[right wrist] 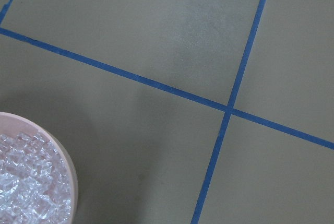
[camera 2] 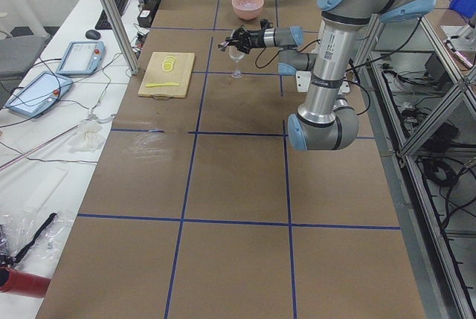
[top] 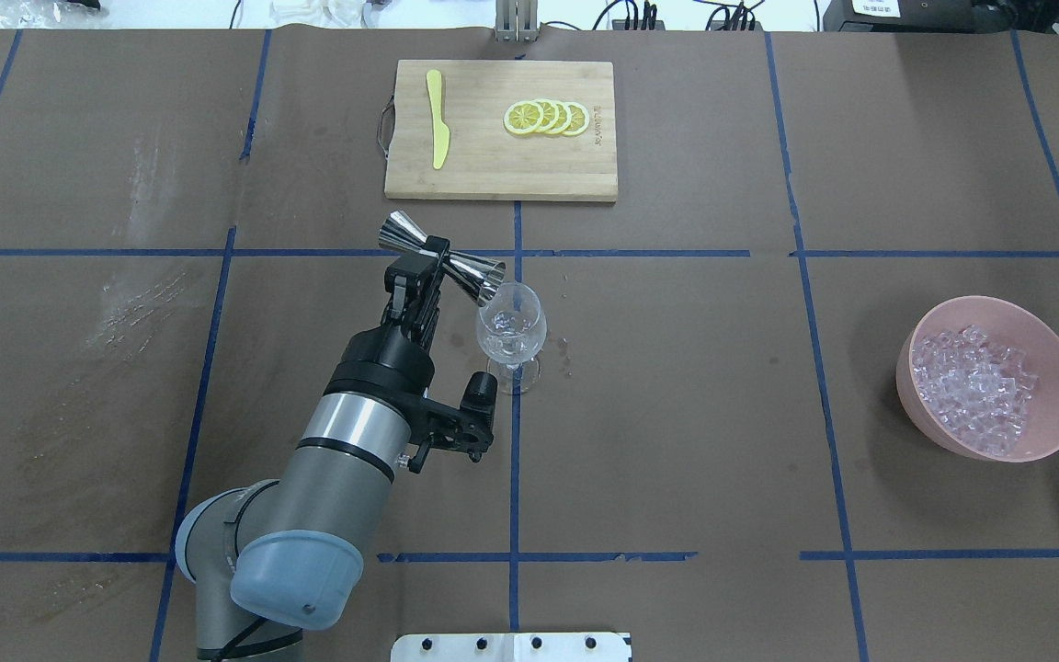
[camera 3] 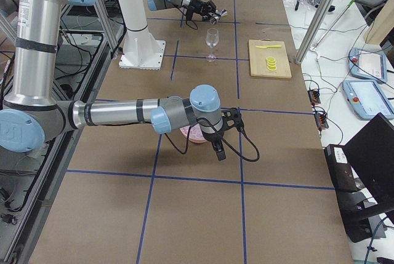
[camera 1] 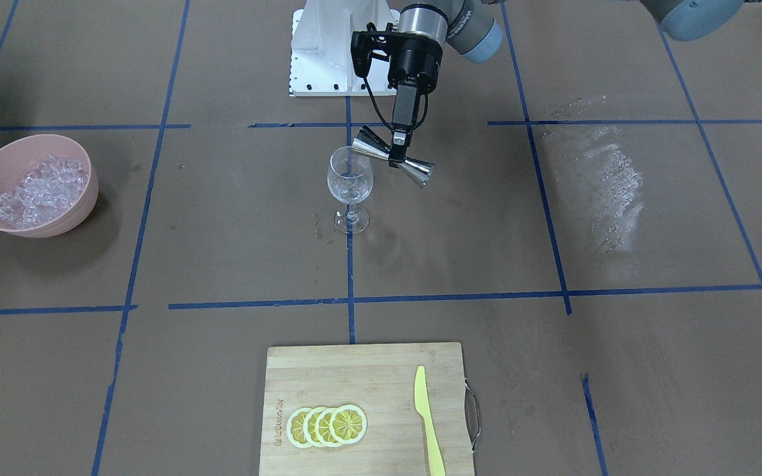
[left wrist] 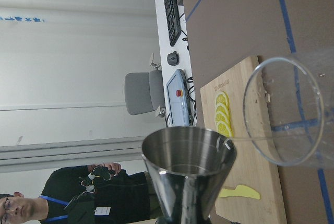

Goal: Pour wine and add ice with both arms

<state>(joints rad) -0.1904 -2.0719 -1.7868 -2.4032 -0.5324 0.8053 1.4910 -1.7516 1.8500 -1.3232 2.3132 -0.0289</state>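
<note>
My left gripper (camera 1: 396, 153) is shut on the waist of a steel double-cone jigger (camera 1: 421, 170) and holds it tipped on its side. One mouth of the jigger sits at the rim of a clear wine glass (camera 1: 350, 178) standing mid-table. The overhead view shows the same: gripper (top: 438, 250), jigger (top: 474, 269), glass (top: 512, 331). The ice (camera 1: 40, 192) is heaped in a pink bowl (camera 1: 86, 198). My right gripper (camera 3: 218, 152) shows only in the exterior right view, near the bowl (camera 3: 192, 135). I cannot tell whether it is open or shut.
A wooden cutting board (top: 493, 165) holds several lemon slices (top: 548, 118) and a yellow knife (top: 438, 119) beyond the glass. Small droplets (camera 1: 318, 225) lie on the brown paper by the glass foot. A pale smear (camera 1: 609, 185) marks the table on my left side.
</note>
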